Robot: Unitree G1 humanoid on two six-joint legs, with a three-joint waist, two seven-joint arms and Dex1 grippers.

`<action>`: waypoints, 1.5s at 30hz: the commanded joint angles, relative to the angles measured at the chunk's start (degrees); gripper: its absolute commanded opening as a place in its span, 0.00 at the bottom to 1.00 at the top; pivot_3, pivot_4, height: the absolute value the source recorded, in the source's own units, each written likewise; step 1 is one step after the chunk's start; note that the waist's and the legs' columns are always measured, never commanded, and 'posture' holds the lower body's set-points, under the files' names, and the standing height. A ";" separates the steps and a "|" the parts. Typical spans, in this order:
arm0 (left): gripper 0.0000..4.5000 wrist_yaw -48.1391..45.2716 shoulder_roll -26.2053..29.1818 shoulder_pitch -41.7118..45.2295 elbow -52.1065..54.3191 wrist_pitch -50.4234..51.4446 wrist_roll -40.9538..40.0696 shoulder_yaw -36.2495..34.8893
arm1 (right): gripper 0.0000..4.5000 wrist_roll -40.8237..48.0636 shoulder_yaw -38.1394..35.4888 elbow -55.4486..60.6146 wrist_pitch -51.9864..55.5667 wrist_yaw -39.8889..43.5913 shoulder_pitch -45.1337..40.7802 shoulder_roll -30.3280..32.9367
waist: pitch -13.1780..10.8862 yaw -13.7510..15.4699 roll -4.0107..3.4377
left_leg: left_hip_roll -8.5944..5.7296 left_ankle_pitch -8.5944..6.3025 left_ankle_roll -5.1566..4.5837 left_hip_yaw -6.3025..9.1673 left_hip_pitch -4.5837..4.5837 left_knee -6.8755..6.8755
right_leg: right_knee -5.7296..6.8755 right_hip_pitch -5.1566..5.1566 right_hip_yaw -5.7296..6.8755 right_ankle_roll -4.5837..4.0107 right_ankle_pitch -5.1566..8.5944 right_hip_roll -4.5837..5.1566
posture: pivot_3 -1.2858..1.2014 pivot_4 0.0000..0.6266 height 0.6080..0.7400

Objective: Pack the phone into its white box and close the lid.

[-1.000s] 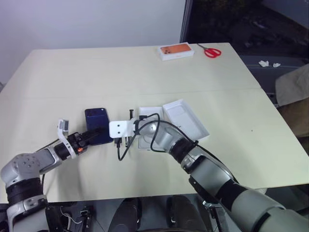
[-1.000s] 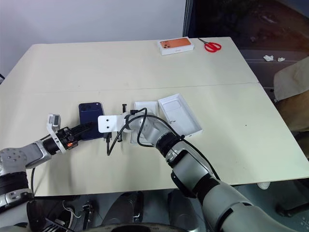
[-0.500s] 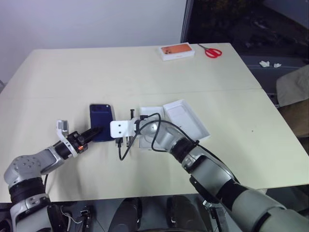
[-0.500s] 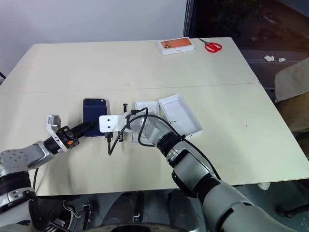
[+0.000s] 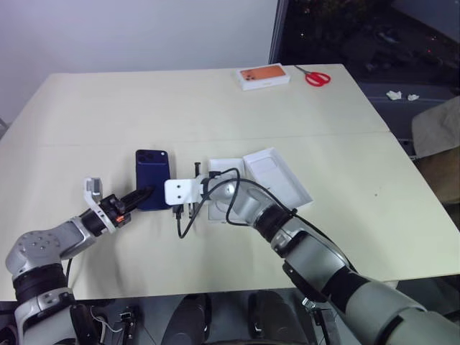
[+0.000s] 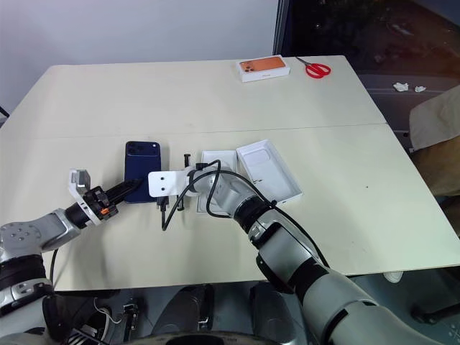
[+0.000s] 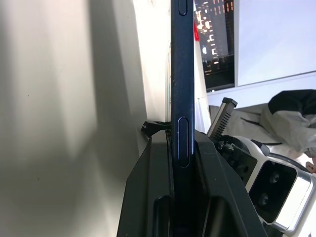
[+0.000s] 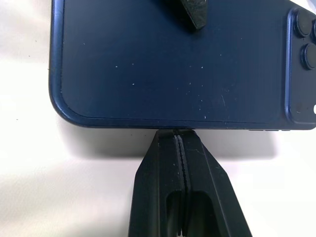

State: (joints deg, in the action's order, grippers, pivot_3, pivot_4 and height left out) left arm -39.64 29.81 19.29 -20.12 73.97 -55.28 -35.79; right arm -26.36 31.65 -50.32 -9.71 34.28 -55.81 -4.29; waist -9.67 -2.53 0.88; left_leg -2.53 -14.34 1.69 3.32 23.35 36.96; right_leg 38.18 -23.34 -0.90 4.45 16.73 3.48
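Left of centre on the beige table (image 5: 302,108), the left gripper (image 5: 146,192) pinches the slim navy-blue phone (image 5: 153,169); the right gripper (image 8: 180,137), fingers pressed together, touches its edge.

Head cameras overlook the table (image 5: 215,100); both wrist cameras seemingly near-touch the phone (image 8: 168,64).

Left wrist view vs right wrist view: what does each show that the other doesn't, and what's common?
Left wrist alone: the phone seen edge-on, side buttons showing, pinched between the left gripper fingers, with the right arm's wrist camera beside it. Right wrist alone: the phone's flat navy back and camera cluster, and the right gripper, shut, tips against the phone's long edge. Common: the phone, the table.
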 commanded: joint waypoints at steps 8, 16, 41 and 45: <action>0.01 1.27 -0.84 -1.26 2.67 2.04 -4.86 -2.77 | 0.00 12.37 -8.88 7.85 4.84 8.60 0.57 0.59 | -0.01 -0.02 0.01 | 0.00 0.00 0.00 0.00 0.02 0.00 | -0.02 0.02 0.00 0.00 0.00 0.00 | 0.52 0.24 1.00; 0.01 5.46 -1.54 0.35 2.33 7.98 -14.02 -8.93 | 0.00 32.98 -19.60 30.88 28.68 21.64 4.99 3.77 | -0.04 0.07 0.05 | 0.02 -0.14 -0.25 0.03 0.09 0.01 | -0.03 -0.01 0.01 0.00 0.00 0.00 | 0.52 0.24 1.00; 0.00 42.48 -19.12 -3.64 19.53 -2.68 -37.73 11.77 | 0.99 43.68 -28.46 50.98 28.00 35.09 23.21 39.10 | -0.06 1.81 0.10 | 0.02 -0.19 -0.33 -0.05 0.12 0.14 | -0.16 0.12 -0.02 0.01 0.00 0.03 | 0.52 0.24 1.00; 0.00 42.48 -18.64 -2.71 18.76 -4.13 -39.09 14.21 | 0.99 43.71 -28.23 50.63 27.56 34.18 23.69 38.92 | -0.07 1.93 0.10 | 0.04 -0.16 -0.28 -0.05 0.11 0.13 | -0.16 0.11 -0.01 0.00 0.00 0.00 | 0.52 0.24 1.00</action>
State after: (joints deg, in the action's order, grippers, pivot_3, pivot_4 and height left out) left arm 3.79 10.82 15.48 -3.23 70.62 -91.96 -22.13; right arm 16.41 4.41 -0.32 18.85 68.87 -32.09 34.54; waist -9.73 -0.60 0.98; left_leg -2.50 -14.50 1.41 3.28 23.47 37.11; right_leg 38.02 -23.22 -0.91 4.46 16.72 3.48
